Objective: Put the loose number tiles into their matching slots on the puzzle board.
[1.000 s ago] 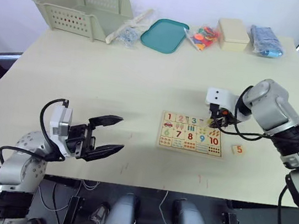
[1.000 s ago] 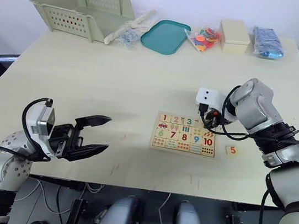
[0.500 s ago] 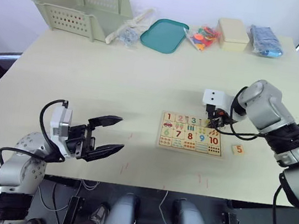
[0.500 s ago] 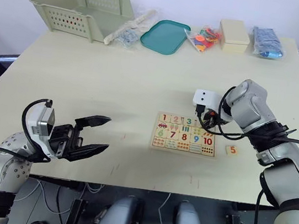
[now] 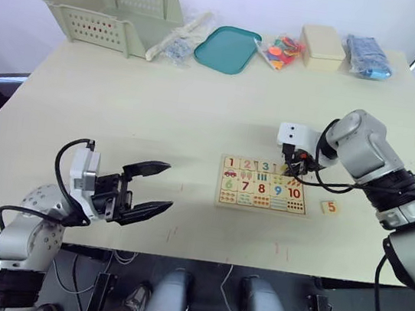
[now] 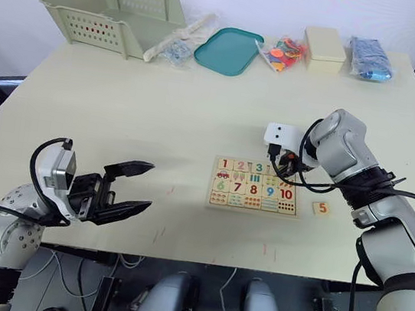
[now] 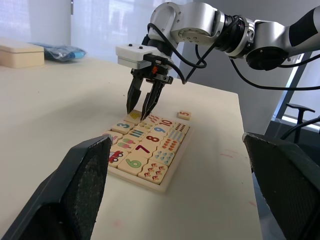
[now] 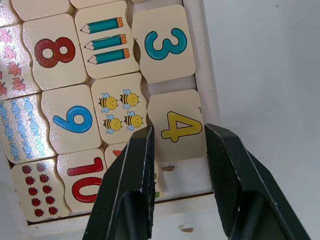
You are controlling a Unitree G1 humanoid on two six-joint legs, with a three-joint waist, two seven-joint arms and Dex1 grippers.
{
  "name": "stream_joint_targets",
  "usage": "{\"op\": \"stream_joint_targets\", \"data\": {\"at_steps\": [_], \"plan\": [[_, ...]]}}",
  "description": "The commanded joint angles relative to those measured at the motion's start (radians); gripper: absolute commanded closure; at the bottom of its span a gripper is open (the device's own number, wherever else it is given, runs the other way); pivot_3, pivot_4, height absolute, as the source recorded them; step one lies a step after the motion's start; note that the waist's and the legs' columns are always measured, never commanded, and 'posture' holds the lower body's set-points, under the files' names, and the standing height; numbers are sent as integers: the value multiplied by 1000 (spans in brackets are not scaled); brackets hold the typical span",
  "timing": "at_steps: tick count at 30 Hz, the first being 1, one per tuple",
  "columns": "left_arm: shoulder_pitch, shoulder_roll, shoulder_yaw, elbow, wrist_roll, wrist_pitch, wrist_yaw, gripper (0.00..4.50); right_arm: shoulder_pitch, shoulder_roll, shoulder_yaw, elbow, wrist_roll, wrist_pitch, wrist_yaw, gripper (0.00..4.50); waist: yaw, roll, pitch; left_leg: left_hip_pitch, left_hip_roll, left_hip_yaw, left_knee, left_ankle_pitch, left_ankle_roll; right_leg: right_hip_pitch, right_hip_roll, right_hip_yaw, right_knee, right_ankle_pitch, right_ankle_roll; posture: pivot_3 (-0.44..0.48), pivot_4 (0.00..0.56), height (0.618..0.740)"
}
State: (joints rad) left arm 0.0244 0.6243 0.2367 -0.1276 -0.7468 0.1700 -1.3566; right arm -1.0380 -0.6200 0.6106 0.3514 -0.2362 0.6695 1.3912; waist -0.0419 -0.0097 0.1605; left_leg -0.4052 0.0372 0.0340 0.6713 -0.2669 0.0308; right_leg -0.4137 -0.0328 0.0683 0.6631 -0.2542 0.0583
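Right gripper (image 8: 175, 145) poised right of frame centre, fingers closed on tile 4 (image 8: 177, 125) lying in its slot on the puzzle board (image 5: 263, 185). Seating step apparently finishing. Next: lift clear, fetch tile 5 (image 5: 329, 207) just right of board.

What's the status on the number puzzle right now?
Right gripper closed on tile 4 in its slot. Left gripper open, idle. Tile 5 loose beside board.
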Motion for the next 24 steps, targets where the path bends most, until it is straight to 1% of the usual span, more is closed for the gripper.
{"op": "stream_joint_targets", "data": {"at_steps": [1,24], "plan": [[7,3,24,-35,-14,-9,0,0,-32,1,-23,-17,-1,-10,3,3139,0,0,0,0,0,0,0,0,0,0,0,0,0,0,0,0,150,740],[5,3,23,-29,-12,-12,-1,0,-36,3,-25,-15,2,-34,10,3139,1,0,0,0,0,0,0,0,0,0,0,0,0,0,0,0,150,740]]}}
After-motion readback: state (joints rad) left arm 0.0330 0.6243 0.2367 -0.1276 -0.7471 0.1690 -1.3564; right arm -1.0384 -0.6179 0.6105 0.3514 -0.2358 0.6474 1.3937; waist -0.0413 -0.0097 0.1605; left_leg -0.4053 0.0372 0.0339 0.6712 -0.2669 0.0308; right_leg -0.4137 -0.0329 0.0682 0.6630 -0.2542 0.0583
